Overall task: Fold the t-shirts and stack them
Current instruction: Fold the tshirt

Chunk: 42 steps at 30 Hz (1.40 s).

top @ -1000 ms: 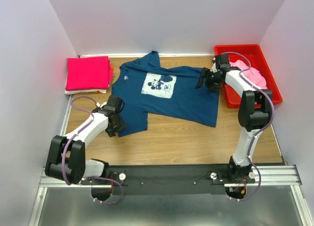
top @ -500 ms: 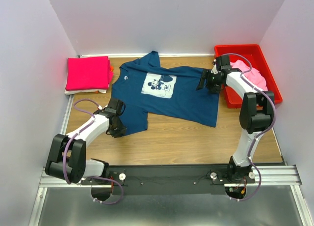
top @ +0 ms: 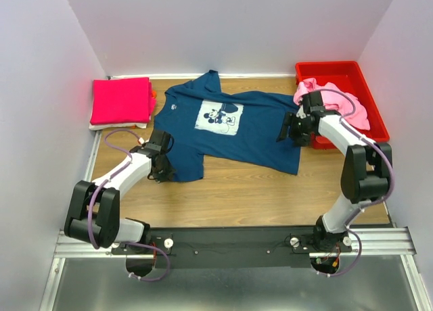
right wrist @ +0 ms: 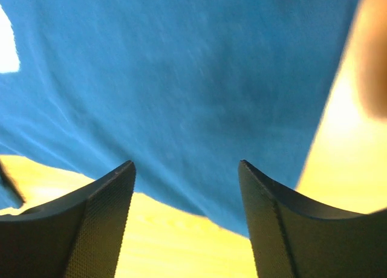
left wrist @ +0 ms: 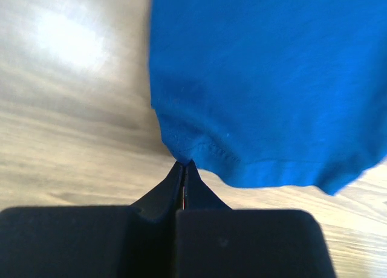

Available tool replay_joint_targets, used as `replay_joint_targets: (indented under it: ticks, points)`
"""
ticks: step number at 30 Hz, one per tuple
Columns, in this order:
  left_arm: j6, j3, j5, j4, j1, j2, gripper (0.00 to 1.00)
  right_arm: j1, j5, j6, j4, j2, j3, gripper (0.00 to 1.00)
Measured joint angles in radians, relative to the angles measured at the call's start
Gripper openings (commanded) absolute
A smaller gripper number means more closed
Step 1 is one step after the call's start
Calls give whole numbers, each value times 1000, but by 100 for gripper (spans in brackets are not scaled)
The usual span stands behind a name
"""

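The navy t-shirt (top: 233, 132) lies spread flat on the wooden table, its white mouse print (top: 220, 116) facing up. My left gripper (top: 162, 172) is shut on the shirt's near-left hem corner; in the left wrist view the jaws (left wrist: 183, 164) pinch a puckered bit of blue hem (left wrist: 199, 148). My right gripper (top: 288, 130) hovers open over the shirt's right edge, and blue cloth (right wrist: 181, 78) shows between and beyond its spread fingers (right wrist: 186, 168). A light pink t-shirt (top: 336, 94) lies crumpled in the bin. A magenta t-shirt (top: 122, 100) sits folded at the back left.
The red plastic bin (top: 328, 65) stands at the back right, with pink cloth spilling over its left wall beside my right arm. White cloth (top: 118, 126) shows under the magenta stack. Bare wood (top: 257, 189) runs along the near side. Walls enclose the table on three sides.
My left gripper has shut on the navy hem and shifted slightly. The right arm has moved nearer along the shirt's right edge, and the pink shirt now hangs over the bin's left wall.
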Motion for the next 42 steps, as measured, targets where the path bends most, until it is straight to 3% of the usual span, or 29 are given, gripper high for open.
replay_joint_targets:
  ticks: [5, 11, 22, 42]
  points:
    - [64, 80, 0, 23, 0, 45, 0, 0, 63, 30, -27, -119, -124, 59]
    - [140, 148, -1, 35, 0, 72, 0, 0, 142, 72, -85, -166, -183, 50]
    - [180, 177, -6, 25, 10, 64, 0, 0, 199, 119, -172, -166, -231, 44]
    - [224, 180, -24, -19, 70, 38, 0, 3, 189, 135, -162, -142, -307, 41]
